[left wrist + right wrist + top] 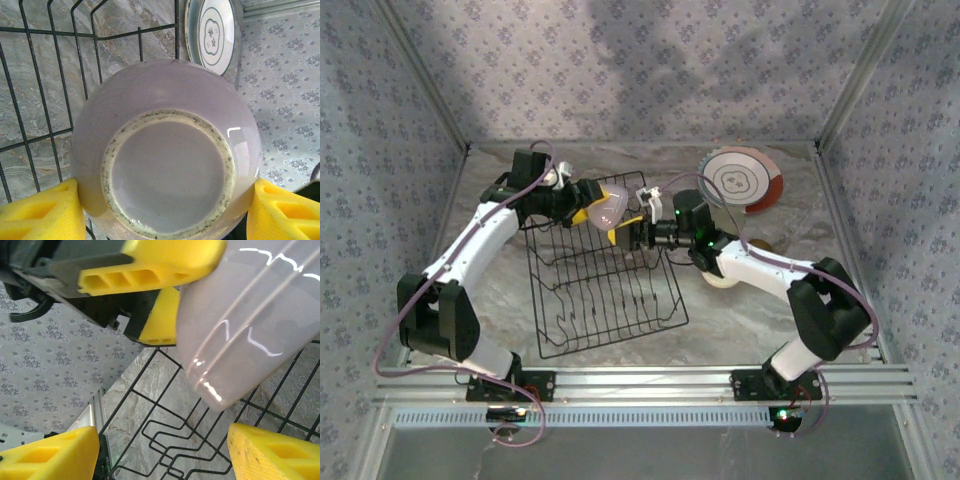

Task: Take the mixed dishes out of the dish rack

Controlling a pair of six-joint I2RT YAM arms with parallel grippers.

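- Over the rack's (pixel 605 275) far edge, the bowl (pixel 165 100) shows its underside, its inside hidden.
- A cream dish (pixel 725 282) sits half hidden under the right arm.
- A plate (pixel 740 178) lies at the table's (pixel 720 340) far right corner.
- The left gripper (pixel 162 200), arm outstretched, pinches the bowl.
- The right gripper (pixel 162 440), fingers spread, is just beside the bowl.

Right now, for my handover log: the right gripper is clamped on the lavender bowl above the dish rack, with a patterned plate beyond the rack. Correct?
Not quite: the left gripper is the one clamped on the lavender bowl, its yellow fingers on both sides in the left wrist view. The right gripper stands open nearby. The bowl is above the dish rack, the patterned plate beyond.
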